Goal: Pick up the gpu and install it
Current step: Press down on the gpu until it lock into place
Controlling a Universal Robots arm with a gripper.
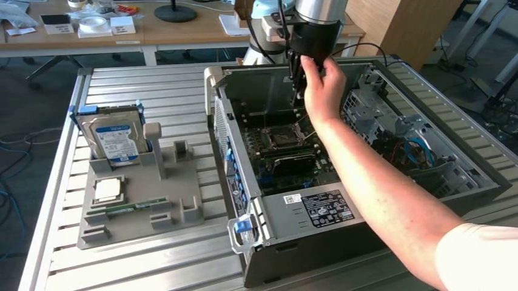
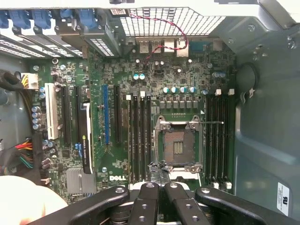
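Black fingers (image 2: 157, 199) sit closed and empty above the motherboard (image 2: 140, 117), hanging inside the open computer case (image 1: 453, 176). A person's hand (image 1: 322, 85) grips the wrist, apparently to guide or steady the arm. Seen edge-on, the gpu (image 2: 86, 138) stands already seated in its slot. Outside on the desk (image 1: 162, 79), a grey parts holder (image 1: 137, 212) carries the hard drive (image 1: 113, 138).
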